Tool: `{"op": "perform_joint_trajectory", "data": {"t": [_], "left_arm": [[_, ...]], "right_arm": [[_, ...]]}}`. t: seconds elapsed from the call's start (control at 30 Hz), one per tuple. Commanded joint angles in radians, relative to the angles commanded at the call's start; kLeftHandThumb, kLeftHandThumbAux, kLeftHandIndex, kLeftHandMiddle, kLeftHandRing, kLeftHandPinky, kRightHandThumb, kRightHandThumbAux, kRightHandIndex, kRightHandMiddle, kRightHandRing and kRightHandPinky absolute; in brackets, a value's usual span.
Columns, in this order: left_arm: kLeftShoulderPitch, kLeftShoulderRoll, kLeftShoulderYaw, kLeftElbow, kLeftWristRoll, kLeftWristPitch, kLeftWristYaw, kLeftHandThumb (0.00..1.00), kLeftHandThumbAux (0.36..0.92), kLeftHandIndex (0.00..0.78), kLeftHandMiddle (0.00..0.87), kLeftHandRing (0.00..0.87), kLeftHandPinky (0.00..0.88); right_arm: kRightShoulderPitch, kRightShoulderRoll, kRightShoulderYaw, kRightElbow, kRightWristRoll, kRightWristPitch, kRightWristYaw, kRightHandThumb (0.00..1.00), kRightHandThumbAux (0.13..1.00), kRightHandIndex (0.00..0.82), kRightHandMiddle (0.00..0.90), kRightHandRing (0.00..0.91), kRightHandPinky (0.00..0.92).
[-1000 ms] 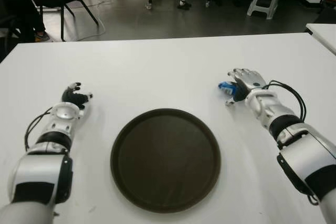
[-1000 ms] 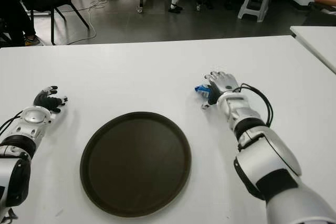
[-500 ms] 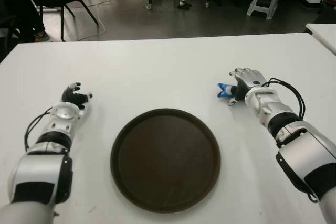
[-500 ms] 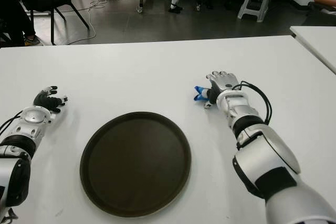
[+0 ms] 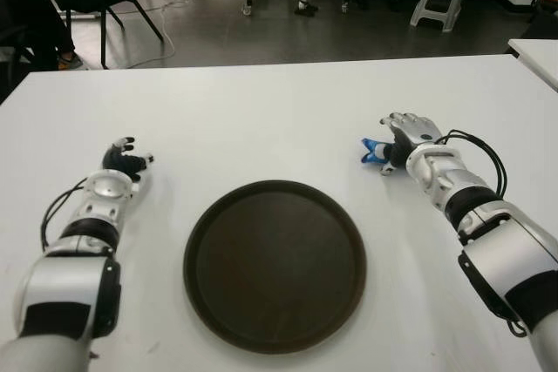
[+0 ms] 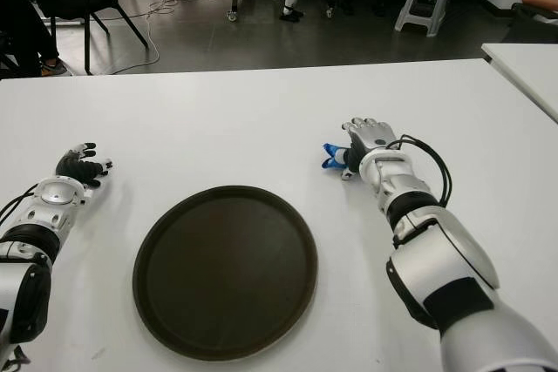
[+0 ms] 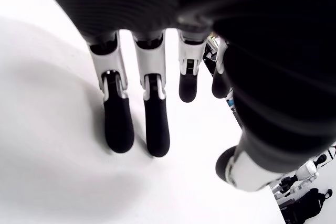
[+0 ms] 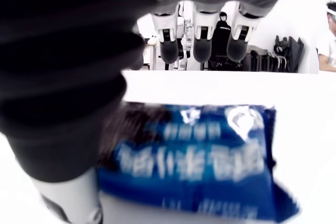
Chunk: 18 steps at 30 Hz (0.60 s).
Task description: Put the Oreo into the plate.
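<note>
Here the right robot hand (image 5: 403, 138) hovered with fingers spread over the blue Oreo packet (image 5: 375, 151) lying on the counter (image 5: 279, 119) toward its right edge, beyond the plate (image 5: 275, 265); light, crinkly, probably slippery, best pinched across its middle.

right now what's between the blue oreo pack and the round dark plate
Nothing: in the eye views only bare white table separates the blue Oreo pack, under the right hand, from the round dark plate. The left hand shows left of the plate.

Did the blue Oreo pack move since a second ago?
Yes. The Oreo pack, under the right hand, shifted slightly toward the table's near edge, closer to the plate.
</note>
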Motion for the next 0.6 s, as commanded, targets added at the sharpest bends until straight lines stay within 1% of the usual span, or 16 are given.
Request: {"op": "perform_joint_trajectory", "data": {"t": [0.13, 0.33, 0.47, 0.6], "left_arm": [[0.000, -0.002, 0.005, 0.001, -0.004, 0.003, -0.003, 0.214, 0.743, 0.098, 0.116, 0.150, 0.189], [-0.001, -0.002, 0.007, 0.002, -0.002, 0.005, 0.000, 0.227, 0.741, 0.084, 0.105, 0.140, 0.174], [-0.002, -0.004, 0.007, 0.002, -0.001, 0.007, 0.003, 0.230, 0.738, 0.073, 0.097, 0.130, 0.162], [-0.002, -0.005, 0.006, 0.001, -0.001, 0.008, 0.003, 0.232, 0.745, 0.063, 0.095, 0.122, 0.147]], "right_arm": [[0.003, -0.002, -0.030, -0.001, 0.027, -0.015, 0.016, 0.000, 0.785, 0.000, 0.000, 0.000, 0.000], [0.001, -0.004, -0.046, 0.000, 0.040, -0.011, 0.034, 0.000, 0.769, 0.000, 0.000, 0.000, 0.000], [0.004, -0.006, -0.099, 0.001, 0.088, -0.016, 0.090, 0.000, 0.744, 0.000, 0.000, 0.000, 0.000], [0.002, -0.008, -0.137, -0.003, 0.123, -0.019, 0.137, 0.000, 0.726, 0.000, 0.000, 0.000, 0.000]]}}
